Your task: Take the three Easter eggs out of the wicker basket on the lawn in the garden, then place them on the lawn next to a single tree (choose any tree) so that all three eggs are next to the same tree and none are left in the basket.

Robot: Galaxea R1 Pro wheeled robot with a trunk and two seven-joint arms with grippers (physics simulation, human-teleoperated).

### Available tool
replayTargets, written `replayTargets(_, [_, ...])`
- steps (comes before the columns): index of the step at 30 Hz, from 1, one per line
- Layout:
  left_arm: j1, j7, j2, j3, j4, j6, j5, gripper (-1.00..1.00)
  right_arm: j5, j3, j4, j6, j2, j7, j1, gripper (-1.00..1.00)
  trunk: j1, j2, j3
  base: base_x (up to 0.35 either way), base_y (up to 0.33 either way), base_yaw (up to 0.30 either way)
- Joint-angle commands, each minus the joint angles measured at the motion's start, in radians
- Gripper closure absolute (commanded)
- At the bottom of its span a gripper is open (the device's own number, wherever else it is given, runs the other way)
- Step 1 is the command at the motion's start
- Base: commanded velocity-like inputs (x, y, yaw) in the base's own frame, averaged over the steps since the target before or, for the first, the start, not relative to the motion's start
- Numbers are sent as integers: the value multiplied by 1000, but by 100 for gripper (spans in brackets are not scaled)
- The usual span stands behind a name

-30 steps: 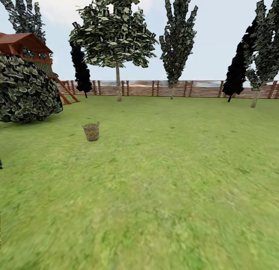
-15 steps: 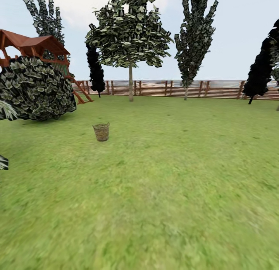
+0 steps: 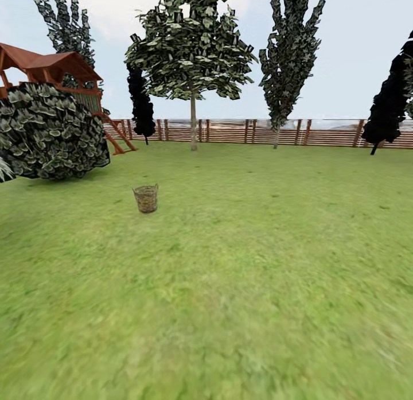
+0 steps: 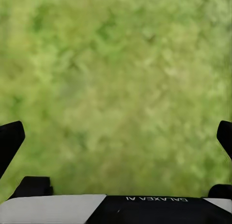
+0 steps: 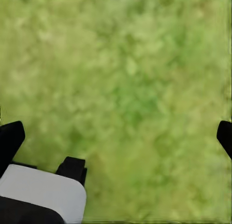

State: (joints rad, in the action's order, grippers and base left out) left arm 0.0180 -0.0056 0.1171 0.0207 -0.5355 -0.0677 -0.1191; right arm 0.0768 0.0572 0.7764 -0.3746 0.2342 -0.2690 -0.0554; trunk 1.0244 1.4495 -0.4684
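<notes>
Hanging over bare grass, left tool [image 4: 116, 137] has its black fingertips [image 4: 9, 139] spread wide at the frame edges, nothing btwn them; right tool [image 5: 116, 134] same, fingers [image 5: 10, 137] wide apart and empty. Under both is just blurred lawn [image 3: 246, 285].

Out ahead in head view, the wicker basket [image 3: 146, 198] stands upright on the grass, well apart from both tools and toward the left-arm side. Farther on, near the fence [image 3: 252, 131], stands the tree [image 3: 193, 121] w/ pale trunk.

Vs 0.5 s ago the whole view has shifted a little: basket sits slightly lower and more left in frame, bush [image 3: 51, 133] and playset [image 3: 51, 73] edged left too, so camera moved, not the things.

Basket's inside too small to make out; eggs can't be told. Dark tree [image 3: 390, 107] cut off at frame edge.
</notes>
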Motion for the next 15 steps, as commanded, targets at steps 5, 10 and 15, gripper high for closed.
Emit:
replayTargets(5, [0,-1,0,2,1,-1,-10,-100,10,2,399,-370,-2,-6,0,-100,1,0,-1,335,-126,0])
replayTargets(10, [0,-1,0,3,2,-1,-10,-100,12,5,685,-589,-26,-4,-21,-100,1,0,-1,335,-127,0])
replayTargets(15, [0,-1,0,2,2,-1,-10,-100,46,9,753,-651,-105,0,-111,-100,1,0,-1,335,-127,0])
